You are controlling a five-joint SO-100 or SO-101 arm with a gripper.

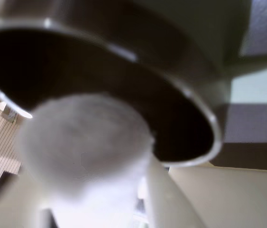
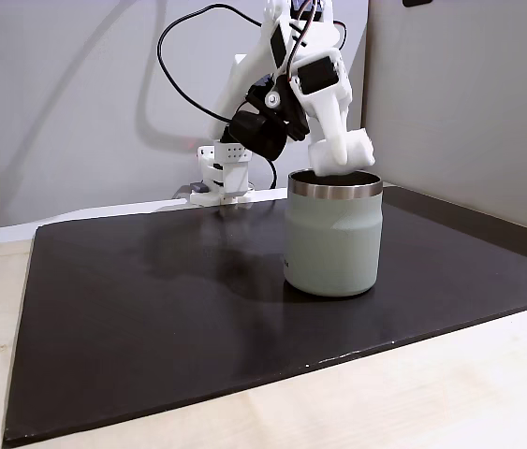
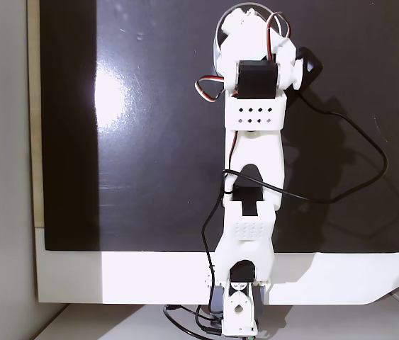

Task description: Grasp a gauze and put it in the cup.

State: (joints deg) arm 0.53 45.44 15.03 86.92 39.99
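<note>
We see the white gripper (image 2: 343, 157) pointing down just above the cup's mouth, its fingers opening around the gauze (image 2: 355, 150), a small white roll that sits between them just over the steel rim. In the wrist view the gauze (image 1: 88, 142) fills the lower left as a fuzzy, blurred white roll, between two pale fingers (image 1: 169, 199) that rise from the bottom edge. Right behind it lies the dark inside of the cup (image 1: 124, 80), ringed by its shiny rim.

From the side fixed view, the cup (image 2: 332, 245) is a pale sage-green tumbler standing upright on a black mat (image 2: 151, 318). The mat lies on a light wooden table (image 2: 413, 402). The white arm (image 2: 282, 75) bends down over the cup from its base (image 2: 221, 173) at the far edge of the mat, with a black cable (image 2: 174, 56) looping behind it against a grey wall.

In the fixed view from above, the arm (image 3: 254, 163) stretches from its base (image 3: 238, 304) at the bottom edge up over the mat (image 3: 149, 142). Here it covers the cup, and we cannot make out the gauze. A bright reflection of light sits on the mat to the left of the arm.
</note>
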